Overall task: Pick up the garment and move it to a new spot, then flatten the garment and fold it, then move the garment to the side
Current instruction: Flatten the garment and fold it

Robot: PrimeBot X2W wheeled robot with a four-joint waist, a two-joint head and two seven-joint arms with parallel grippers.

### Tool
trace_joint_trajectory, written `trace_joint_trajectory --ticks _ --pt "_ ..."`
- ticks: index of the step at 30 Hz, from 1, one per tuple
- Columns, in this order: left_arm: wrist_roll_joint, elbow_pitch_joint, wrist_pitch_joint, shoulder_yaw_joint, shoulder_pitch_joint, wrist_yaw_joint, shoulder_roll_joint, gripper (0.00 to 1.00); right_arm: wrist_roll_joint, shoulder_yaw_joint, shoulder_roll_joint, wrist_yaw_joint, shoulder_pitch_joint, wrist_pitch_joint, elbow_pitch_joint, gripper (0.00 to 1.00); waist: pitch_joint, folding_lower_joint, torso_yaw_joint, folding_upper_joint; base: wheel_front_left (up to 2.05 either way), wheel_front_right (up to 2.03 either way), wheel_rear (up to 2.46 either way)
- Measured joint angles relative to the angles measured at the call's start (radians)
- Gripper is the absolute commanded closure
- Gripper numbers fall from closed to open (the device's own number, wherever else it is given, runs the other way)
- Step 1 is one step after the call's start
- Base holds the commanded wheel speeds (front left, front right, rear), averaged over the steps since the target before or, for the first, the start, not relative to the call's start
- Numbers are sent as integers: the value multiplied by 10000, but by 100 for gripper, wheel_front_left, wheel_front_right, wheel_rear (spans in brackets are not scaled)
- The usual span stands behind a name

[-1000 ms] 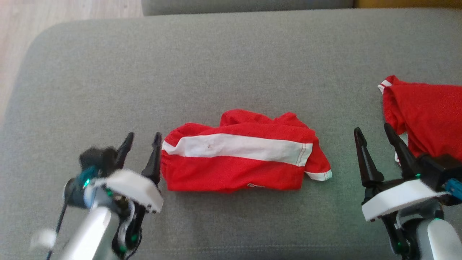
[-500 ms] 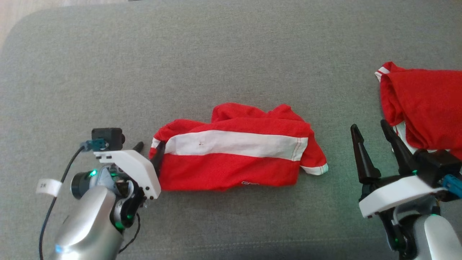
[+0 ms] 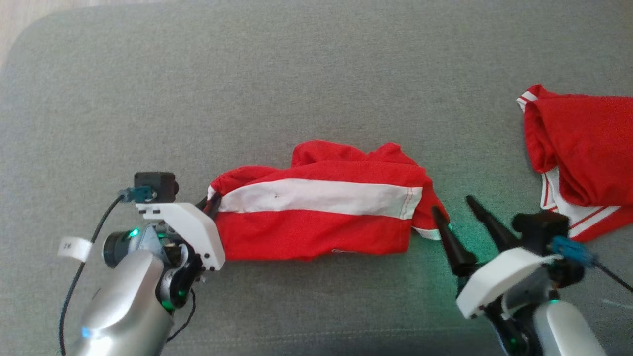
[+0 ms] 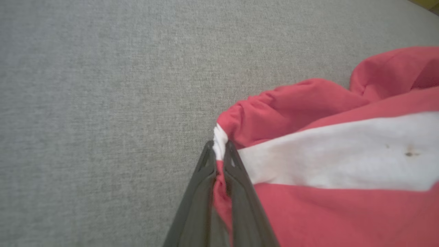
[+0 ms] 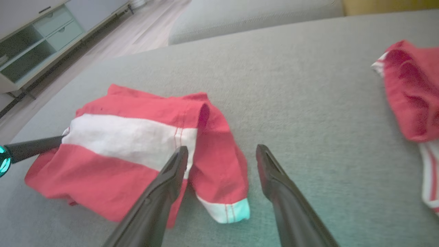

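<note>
Lying on the cushion: two red garments, well apart on the grey fabric.
striped garment: one, bunched and roughly folded near the middle of the cushion. A broad white band runs along it, and one short sleeve with a white cuff lies at its right end.
second garment: one, crumpled at the right edge of the head view, red with white trim.
hands: two, each with two dark fingers.
left hand: fingers pressed together, pinching the striped garment at its left edge where the white band ends; cloth shows between the tips.
right hand: fingers spread with nothing between them, at the striped garment's right end. One finger is by the sleeve, the other over bare cushion; contact with the cloth cannot be told.
</note>
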Motion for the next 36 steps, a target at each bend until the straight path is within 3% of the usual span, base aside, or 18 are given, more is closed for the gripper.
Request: trace_joint_trajectory --ticks 11,12,14,15,26,36 --pt "2 196 -245 -105 -211 -153 -144 100 665 1060 -337 0 -1034 343 815 2 122 0 223 0 0 0 0" --pt "2 217 -249 -111 -231 -165 -151 100 732 1147 -353 0 -1038 343 895 22 127 0 236 0 0 0 0" --pt "2 226 -318 -113 -231 -165 -173 100 828 1271 -401 0 -1040 343 1003 91 149 0 255 0 0 0 0" --pt "2 228 -343 -115 -231 -165 -182 100 884 1338 -453 0 -1040 328 1009 100 164 0 265 0 0 0 0" --pt "69 -270 -1150 -75 -235 -159 -127 100 1122 1329 -723 0 -1239 -431 458 100 175 1 268 0 0 0 0" --pt "562 -3802 -1873 50 -500 75 428 100 711 192 -1421 0 -2041 -1129 -1204 100 -623 0 331 0 0 0 0"
